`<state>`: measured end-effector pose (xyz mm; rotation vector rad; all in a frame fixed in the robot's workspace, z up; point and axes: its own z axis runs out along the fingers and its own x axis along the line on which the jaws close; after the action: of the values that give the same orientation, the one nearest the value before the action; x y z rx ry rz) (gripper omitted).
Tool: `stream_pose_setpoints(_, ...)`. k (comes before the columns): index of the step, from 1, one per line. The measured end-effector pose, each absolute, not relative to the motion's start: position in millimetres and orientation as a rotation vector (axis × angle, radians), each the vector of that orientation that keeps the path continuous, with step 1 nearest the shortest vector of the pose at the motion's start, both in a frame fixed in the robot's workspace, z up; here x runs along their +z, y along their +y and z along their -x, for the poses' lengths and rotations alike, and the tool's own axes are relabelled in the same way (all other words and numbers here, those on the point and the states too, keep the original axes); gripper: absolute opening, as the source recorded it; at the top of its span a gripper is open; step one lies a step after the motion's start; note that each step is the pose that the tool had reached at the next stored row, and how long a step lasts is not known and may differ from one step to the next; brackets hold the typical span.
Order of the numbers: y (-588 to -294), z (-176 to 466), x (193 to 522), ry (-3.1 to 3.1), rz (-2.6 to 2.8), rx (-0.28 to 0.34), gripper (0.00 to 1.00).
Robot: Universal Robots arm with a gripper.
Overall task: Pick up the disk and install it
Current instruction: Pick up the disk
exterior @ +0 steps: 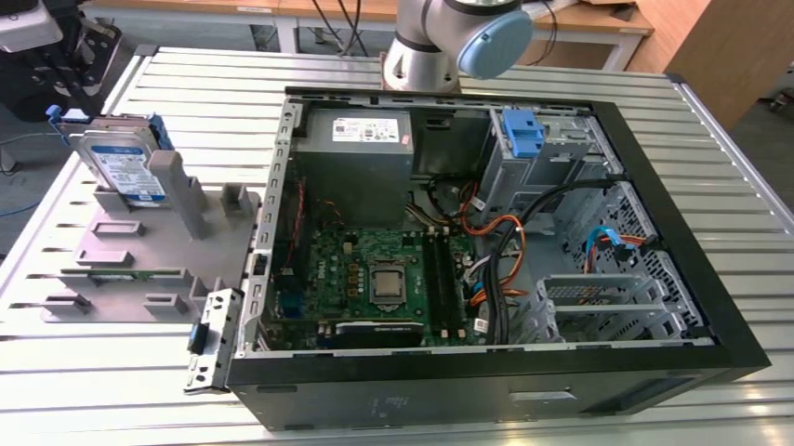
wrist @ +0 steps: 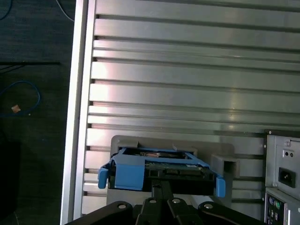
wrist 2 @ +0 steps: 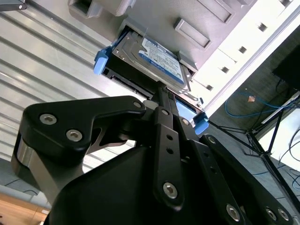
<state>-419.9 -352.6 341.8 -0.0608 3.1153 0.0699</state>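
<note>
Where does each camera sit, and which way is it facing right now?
Exterior view: high off the arm, looking down on the open computer case and the disk standing in its grey holder at the exterior view's left; arm base beyond the case.
First wrist view: on the arm, looking past the gripper onto the disk's edge and the slatted table.
Second wrist view: on the arm, looking along the gripper at the disk's labelled face.
All three share the disk and holder.

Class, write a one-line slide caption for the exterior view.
The disk stands in a grey holder beside the open computer case on a slatted metal table.
</note>
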Motion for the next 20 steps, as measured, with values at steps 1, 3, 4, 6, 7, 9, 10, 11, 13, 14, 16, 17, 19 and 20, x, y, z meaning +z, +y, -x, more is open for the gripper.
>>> stream_pose_setpoints(1,-352.6,419.9,341.8,3.115,0.061,0.07,0.11)
stream_pose_setpoints(3,-352.6,419.9,341.8,3.115,0.061,0.07,0.11)
stream_pose_setpoints(4,-352.6,419.9,341.8,3.115,0.061,0.07,0.11)
stream_pose_setpoints(6,-352.6,419.9,341.8,3.115,0.061,0.07,0.11)
stream_pose_setpoints(7,-352.6,419.9,341.8,3.115,0.061,0.07,0.11)
stream_pose_setpoints(9,-352.6,419.9,341.8,3.115,0.061,0.07,0.11)
stream_pose_setpoints(10,-352.6,419.9,341.8,3.115,0.061,0.07,0.11)
stream_pose_setpoints(11,-352.6,419.9,341.8,3.115,0.061,0.07,0.11)
stream_pose_setpoints(13,-352.6,419.9,341.8,3.115,0.063,0.07,0.11)
stream_pose_setpoints(14,-352.6,419.9,341.8,3.115,0.068,0.07,0.11)
stream_pose_setpoints(16,-352.6,419.9,341.8,3.115,0.093,0.07,0.11)
stream_pose_setpoints(17,-352.6,419.9,341.8,3.114,0.122,0.071,0.11)
stream_pose_setpoints(19,-352.6,419.9,341.8,3.113,0.161,0.071,0.11)
stream_pose_setpoints(20,-352.6,419.9,341.8,3.112,0.181,0.071,0.11)
